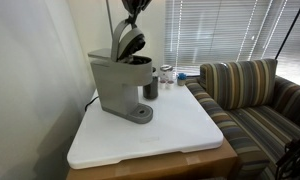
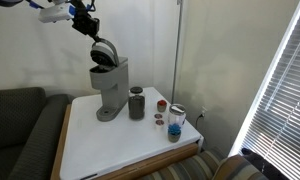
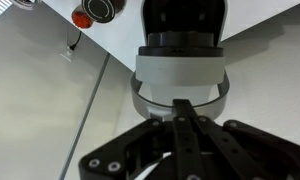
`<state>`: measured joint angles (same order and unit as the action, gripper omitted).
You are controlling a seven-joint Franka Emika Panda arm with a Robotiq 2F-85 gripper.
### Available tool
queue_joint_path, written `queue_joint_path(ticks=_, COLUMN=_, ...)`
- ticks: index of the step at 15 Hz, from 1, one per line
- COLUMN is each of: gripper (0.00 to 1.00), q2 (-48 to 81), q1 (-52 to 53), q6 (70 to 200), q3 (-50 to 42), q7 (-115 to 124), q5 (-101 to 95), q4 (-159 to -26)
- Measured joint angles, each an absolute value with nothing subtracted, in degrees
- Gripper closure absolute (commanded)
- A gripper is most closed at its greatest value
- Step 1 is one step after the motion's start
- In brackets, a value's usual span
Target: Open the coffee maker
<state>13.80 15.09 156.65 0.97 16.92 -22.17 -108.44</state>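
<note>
Because the hinge sits at the rear of the coffee maker (image 1: 118, 85), we are reading the raised lid (image 1: 130, 43) as the reason the gripper (image 1: 134, 10) is hanging so high above the machine: it is reaching down onto the lid's free edge, where a push or pull gives the most leverage. In the wrist view the fingers (image 3: 178, 125) are lying drawn close together with barely a gap, their tips at the pale rim of the lid (image 3: 180, 85). We cannot tell whether a thin lip is pinched between them or whether they are only pressing against it.

We are finding the coffee maker (image 2: 110, 90) near the back of the white table (image 1: 180, 135), close to the wall (image 1: 30, 70). A dark jar (image 2: 137, 103) is standing just beside its front, and small jars (image 2: 176, 122) are standing farther along. That open front is probably why the arm is coming in from above, not from the side.

The machine is standing upright with its long axis vertical. Its round drip base is pointing away from the wall. The lid is tilting steeply, and its hollow underside is facing the same way. We are judging the chamber to be largely open already.
</note>
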Motion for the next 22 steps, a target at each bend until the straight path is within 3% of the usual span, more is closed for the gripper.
queue_joint_path(ticks=22, gripper=1.00, q2=18.7, q1=15.1, q6=153.7, q3=1.5, q7=11.6, q5=-18.1, q4=-100.3)
